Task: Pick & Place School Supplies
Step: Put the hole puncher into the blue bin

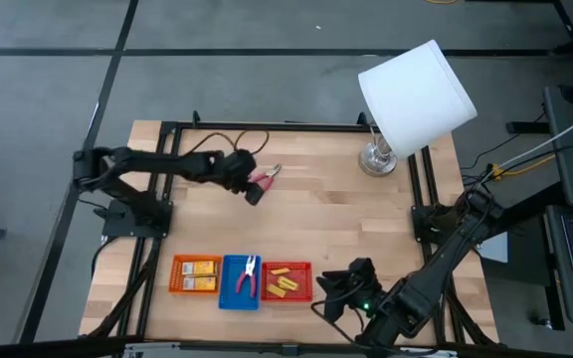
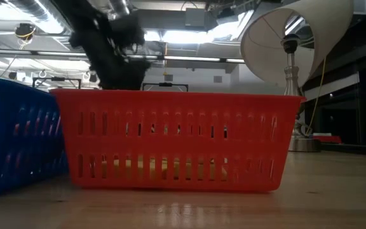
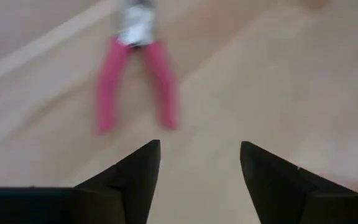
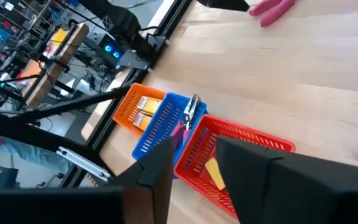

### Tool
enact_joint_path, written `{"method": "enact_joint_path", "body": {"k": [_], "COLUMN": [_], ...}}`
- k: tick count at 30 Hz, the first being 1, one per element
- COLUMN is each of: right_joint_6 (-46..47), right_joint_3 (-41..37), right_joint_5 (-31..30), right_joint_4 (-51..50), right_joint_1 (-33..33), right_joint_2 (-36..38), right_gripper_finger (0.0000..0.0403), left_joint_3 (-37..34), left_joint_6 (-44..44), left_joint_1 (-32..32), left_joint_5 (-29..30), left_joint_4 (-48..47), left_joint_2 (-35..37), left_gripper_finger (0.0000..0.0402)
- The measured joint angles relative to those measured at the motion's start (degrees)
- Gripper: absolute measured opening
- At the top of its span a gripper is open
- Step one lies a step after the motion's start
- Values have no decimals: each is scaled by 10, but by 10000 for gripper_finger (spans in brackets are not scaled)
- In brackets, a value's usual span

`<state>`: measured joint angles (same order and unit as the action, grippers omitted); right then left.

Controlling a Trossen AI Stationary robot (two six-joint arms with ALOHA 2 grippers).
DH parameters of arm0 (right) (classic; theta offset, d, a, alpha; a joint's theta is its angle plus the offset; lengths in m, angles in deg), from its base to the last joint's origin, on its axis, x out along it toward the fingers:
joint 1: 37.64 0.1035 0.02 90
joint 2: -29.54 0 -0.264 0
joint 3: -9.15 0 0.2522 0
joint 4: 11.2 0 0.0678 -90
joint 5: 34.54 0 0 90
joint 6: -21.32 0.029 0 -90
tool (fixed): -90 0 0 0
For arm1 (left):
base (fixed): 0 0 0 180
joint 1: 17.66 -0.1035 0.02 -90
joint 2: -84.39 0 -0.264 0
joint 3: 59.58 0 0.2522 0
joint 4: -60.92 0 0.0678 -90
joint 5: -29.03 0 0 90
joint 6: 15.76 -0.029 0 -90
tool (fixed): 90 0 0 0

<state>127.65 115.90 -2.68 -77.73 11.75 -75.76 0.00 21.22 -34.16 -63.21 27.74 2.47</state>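
Now, from the high view, the left gripper [image 1: 254, 187] is hovering at the far-left part of the wooden surface [image 1: 346, 229], right beside the pink-handled tool [image 1: 265, 176] lying loose there, which I judge to be the next pick. Along the near edge three trays are sitting in a row, touching: the orange tray [image 1: 195, 274] with two yellow-orange packets [image 1: 196, 269], the blue tray [image 1: 240, 281] with a red-handled tool [image 1: 248, 274], the red tray [image 1: 287, 281] with small yellow blocks [image 1: 282, 283]. That looks like sorting by kind, so the loose tool probably belongs in the blue one. The right gripper [image 1: 338, 288] is hanging just beside the red tray, with nothing showing between its fingers.

Moving to the low view, the red tray is filling the middle, yellow shapes are glimmering through its slots, and the lamp [image 2: 289, 57] is standing behind on the right. A dark arm is reaching over the tray's rim; I cannot tell which one from here.

Over to the left wrist view: its fingers [image 3: 138, 171] are spread wide and empty, and the pink tool is lying flat ahead, handles pointing toward them, not yet touched.

Finally the right wrist view: its fingers [image 4: 247, 162] are standing parted, empty, looking down over the three trays. The packets are carrying pale labels, but no writing is readable in any view.
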Motion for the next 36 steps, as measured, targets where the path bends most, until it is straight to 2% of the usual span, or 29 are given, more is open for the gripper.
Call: {"method": "enact_joint_path", "body": {"k": [3,6,10,13,21,25,27,29,30,36], "right_joint_6": [-2,-3,-3,2,41,45,45,45,44,41], "right_joint_3": [0,0,0,0,0,0,0,0,0,0], "right_joint_5": [-3,-20,-31,-31,-69,-75,-75,-77,-82,-105], "right_joint_4": [0,0,0,1,1,4,11,19,24,37], "right_joint_1": [1,3,5,10,35,43,45,48,49,62], "right_joint_2": [10,17,21,21,21,22,22,22,22,22], "right_gripper_finger": [134,137,133,129,127,127,127,127,127,115], "left_joint_3": [19,73,160,206,231,233,233,232,232,226], "left_joint_6": [-37,-109,-194,-232,-259,-284,-292,-292,-290,-237], "left_joint_1": [-36,-56,-68,-75,-78,-80,-82,-87,-91,-91], "left_joint_5": [1,14,62,62,51,50,50,49,45,73], "left_joint_4": [-27,-87,-173,-199,-211,-209,-208,-207,-207,-235], "left_joint_2": [-43,-95,-161,-202,-278,-295,-296,-295,-291,-234], "left_gripper_finger": [197,182,180,180,179,151,107,46,35,35]}}
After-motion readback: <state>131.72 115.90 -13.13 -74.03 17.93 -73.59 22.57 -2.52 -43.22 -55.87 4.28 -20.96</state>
